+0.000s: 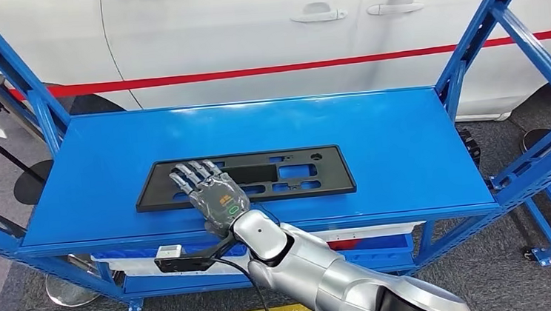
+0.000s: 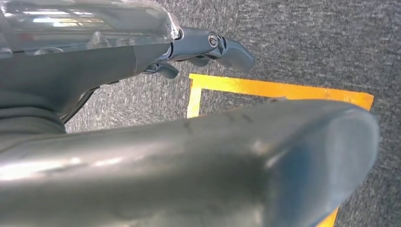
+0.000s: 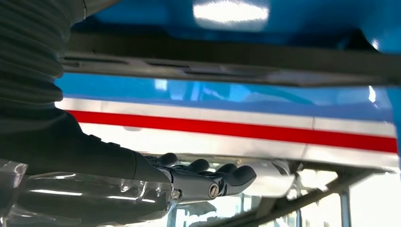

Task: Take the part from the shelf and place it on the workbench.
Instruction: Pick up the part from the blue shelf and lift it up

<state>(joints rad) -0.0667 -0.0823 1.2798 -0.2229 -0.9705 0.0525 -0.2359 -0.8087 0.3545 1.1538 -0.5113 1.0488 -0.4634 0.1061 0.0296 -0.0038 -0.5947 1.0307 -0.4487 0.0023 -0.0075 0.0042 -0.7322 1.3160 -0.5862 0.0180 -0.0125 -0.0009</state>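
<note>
On the blue shelf, the right hand is palm down over the left part of 1 flat black part, its fingers stretched forward and slightly apart, hovering above the part's surface rather than wrapped around it. The part is a long rectangular frame with several cutouts, lying flat near the front edge of the shelf's top deck, its length running side to side. From the right wrist view the same right hand shows its dark fingers extended and close together. The left hand hangs over grey carpet and a yellow floor marking, fingers loosely bent with nothing in them. Behind the shelf stands 1 white car, with 2 door handles visible, and 1 red barrier tape stretches across in front of it. 1 small black camera hangs beside the right wrist.
</note>
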